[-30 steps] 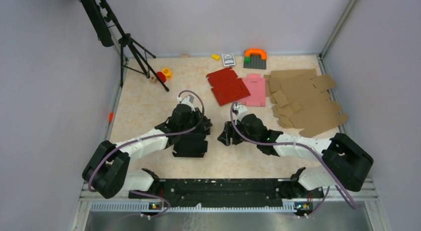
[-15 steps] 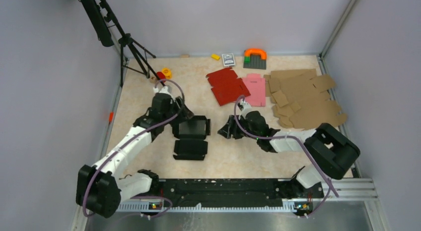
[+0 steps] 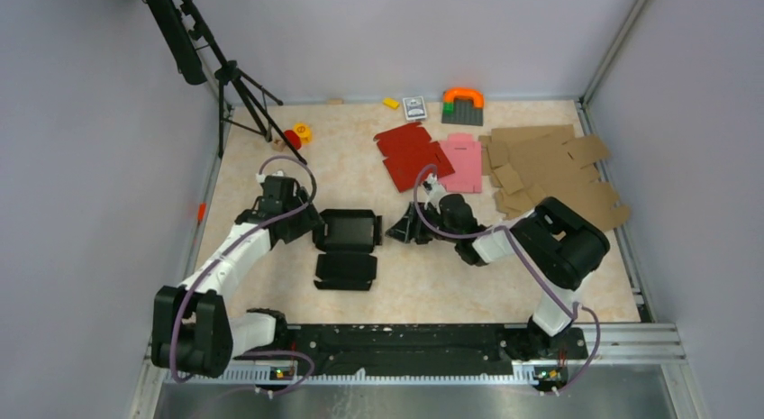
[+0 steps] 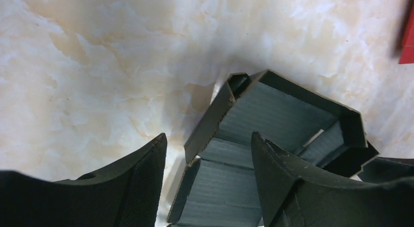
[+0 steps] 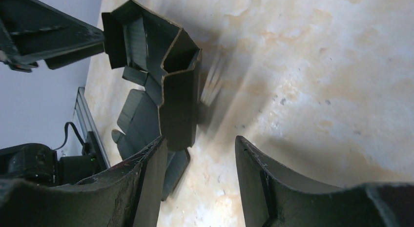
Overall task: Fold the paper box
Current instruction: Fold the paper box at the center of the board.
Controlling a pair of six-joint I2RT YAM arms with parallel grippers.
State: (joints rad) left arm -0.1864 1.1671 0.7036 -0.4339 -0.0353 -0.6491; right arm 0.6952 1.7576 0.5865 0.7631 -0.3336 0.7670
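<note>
Black paper box (image 3: 347,230) on a cream, beige-marbled table (image 3: 342,162).

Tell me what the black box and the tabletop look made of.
The paper box looks like thin matte black cardboard, maybe corrugated: faint ribbing on inner panels, brownish cut edges. The table looks like smooth marble-print laminate, though real stone can't be ruled out: cream veining.

Change over one second: the left gripper (image 3: 308,227), which was directly above the paper box (image 3: 347,232), now lies just off the box's left edge. Its arm has swung out toward the left side of the bench (image 3: 261,167), and its fingers (image 4: 139,188) have spread apart. The far half of the box, now uncovered, shows raised walls. The right gripper (image 3: 395,231) has shifted left and now lies close to the box's right wall.
</note>
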